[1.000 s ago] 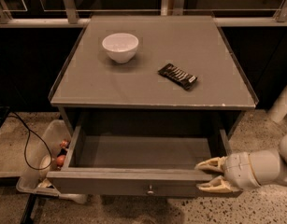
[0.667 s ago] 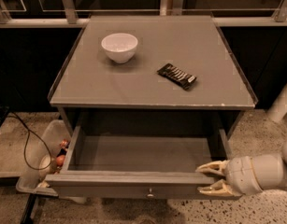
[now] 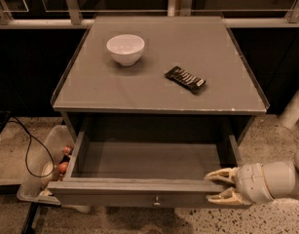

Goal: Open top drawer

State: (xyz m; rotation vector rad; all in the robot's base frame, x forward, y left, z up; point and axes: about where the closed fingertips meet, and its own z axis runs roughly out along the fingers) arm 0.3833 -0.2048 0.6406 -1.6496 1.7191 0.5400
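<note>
The top drawer point(image 3: 139, 186) of the grey cabinet stands pulled out towards me, its plain grey inside showing and bare. A small round metal knob point(image 3: 157, 199) sits at the centre of its front. My gripper point(image 3: 216, 187) is at the right end of the drawer front, reaching in from the right. Its two pale fingers point(image 3: 221, 175) straddle the front panel's top edge, one above and one below, with a gap between them. The two slimmer drawers are hidden below.
A white bowl point(image 3: 125, 48) and a dark snack bar point(image 3: 185, 79) lie on the cabinet top point(image 3: 158, 96). A clear plastic bin point(image 3: 46, 172) with small items and a black cable point(image 3: 29, 150) are on the floor at the left. A white post point(image 3: 294, 108) stands at right.
The drawer has slid a little further out towards me, and my gripper has moved slightly back with its front edge.
</note>
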